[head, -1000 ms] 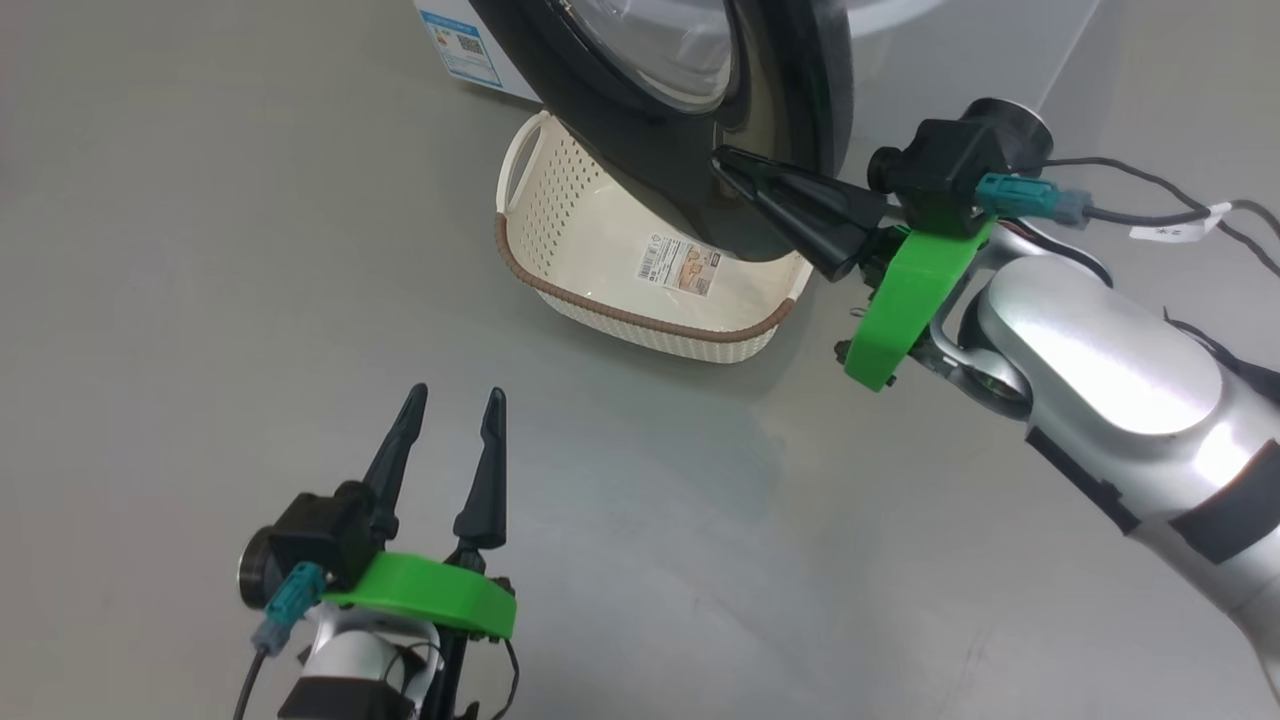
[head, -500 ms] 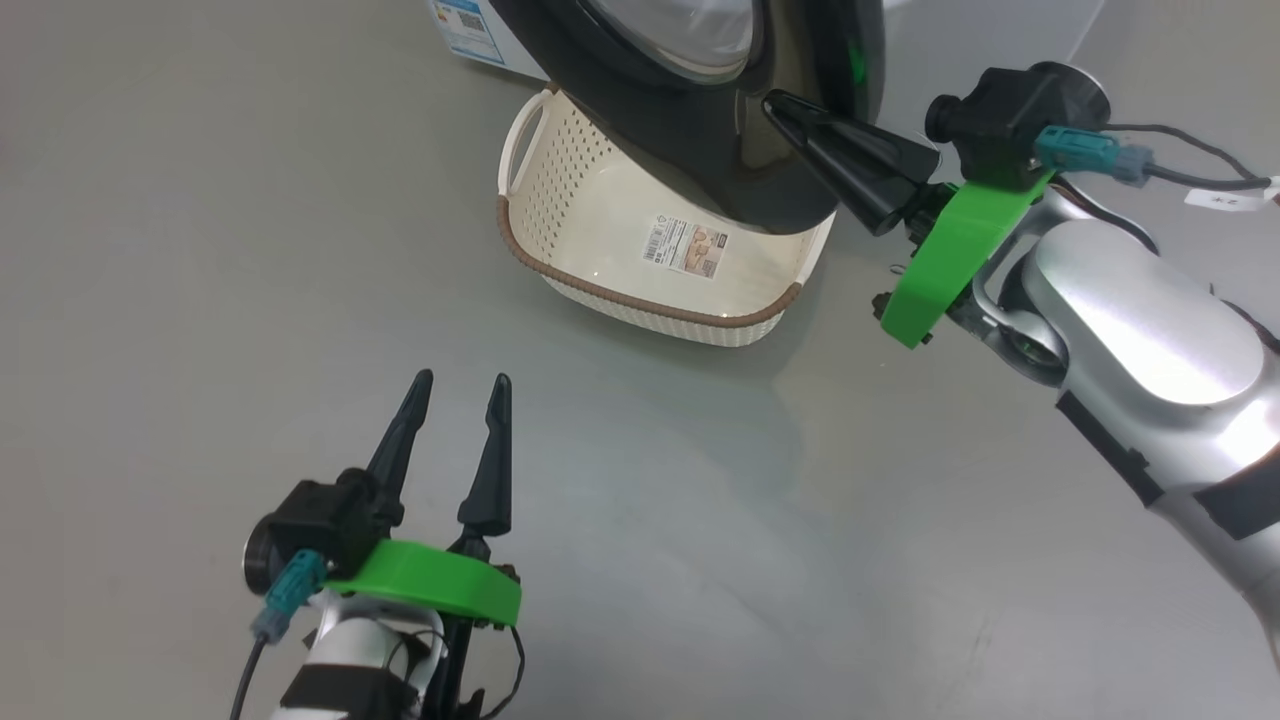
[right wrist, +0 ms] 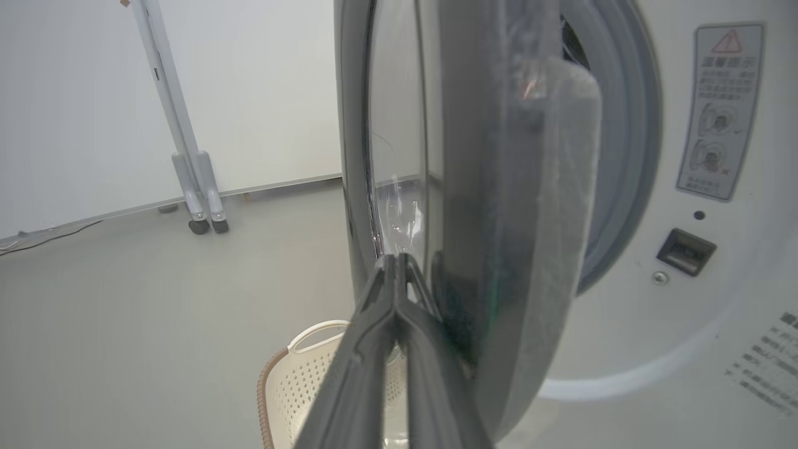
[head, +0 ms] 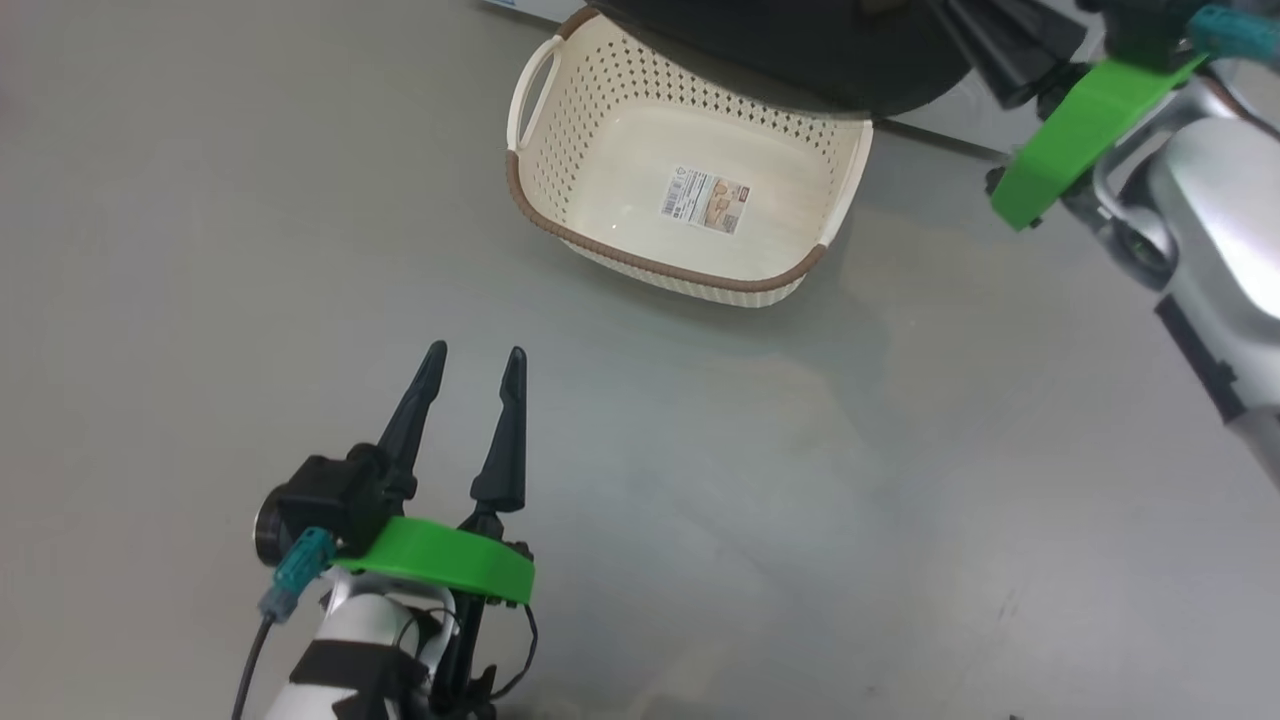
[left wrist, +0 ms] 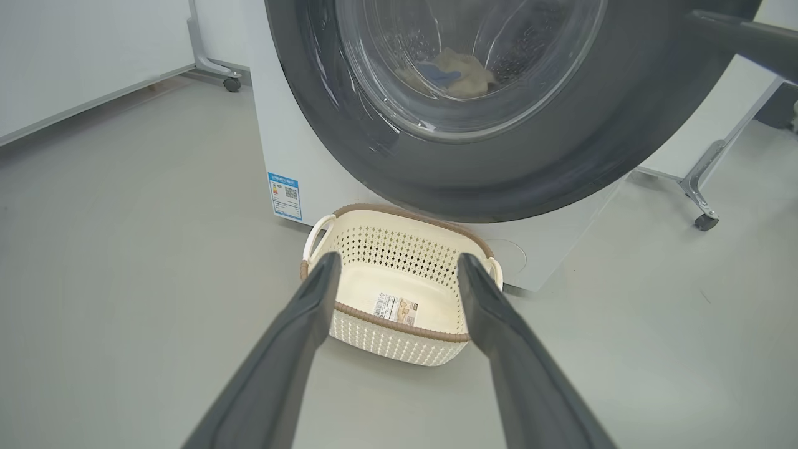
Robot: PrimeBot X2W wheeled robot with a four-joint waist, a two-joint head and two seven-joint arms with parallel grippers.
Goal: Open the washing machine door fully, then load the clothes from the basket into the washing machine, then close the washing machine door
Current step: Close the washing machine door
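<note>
Head camera has tilted down; my right gripper has gone to the upper right corner. The glossy black round washing machine door at top now covers less of the cream perforated plastic basket, upper centre. My left gripper is lower left, fingers apart.

Left wrist: basket centre, framed between my spread fingers. Pale cream clothes with a blue patch are at top, behind the door glass, in the big white washing machine.

Right wrist: my fingers are pressed together, tips at the door's edge, centre. The door is edge-on and ajar.
</note>
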